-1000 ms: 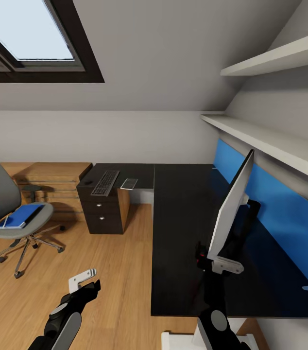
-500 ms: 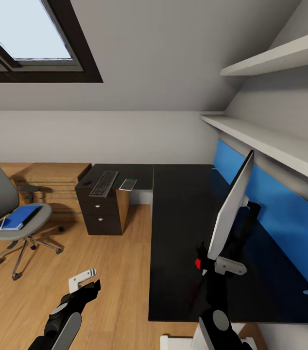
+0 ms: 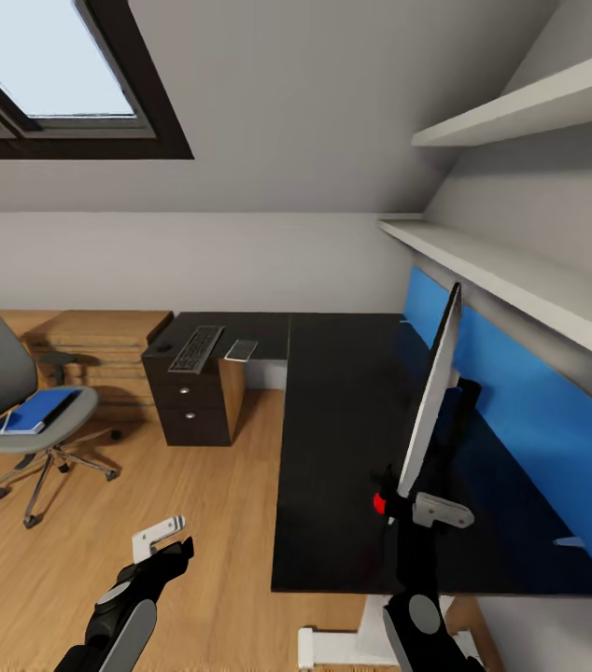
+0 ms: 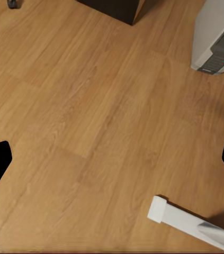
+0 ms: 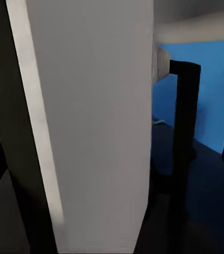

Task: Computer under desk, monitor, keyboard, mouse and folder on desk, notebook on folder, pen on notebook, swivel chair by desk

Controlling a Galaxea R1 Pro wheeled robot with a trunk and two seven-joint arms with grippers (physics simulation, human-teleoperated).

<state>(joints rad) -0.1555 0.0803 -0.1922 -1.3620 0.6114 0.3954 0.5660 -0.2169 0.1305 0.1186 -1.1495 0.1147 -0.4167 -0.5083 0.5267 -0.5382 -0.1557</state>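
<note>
Fingers of the right gripper (image 3: 406,505) are open around the monitor (image 3: 431,397) at its lower corner over the bench (image 3: 343,420) — left gripper (image 3: 159,536) spread, empty.

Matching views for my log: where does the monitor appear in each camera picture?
Head view: the monitor stands edge-on on the desk, before the blue back panel.
Right wrist view: its white back, close up, blue back panel behind.
Left wrist view: wood floor and the computer.
Shared landmark: the blue back panel.

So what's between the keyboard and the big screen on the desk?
In the head view, a flat grey square lies right beside the keyboard; from there to the monitor is bare black desk.
</note>
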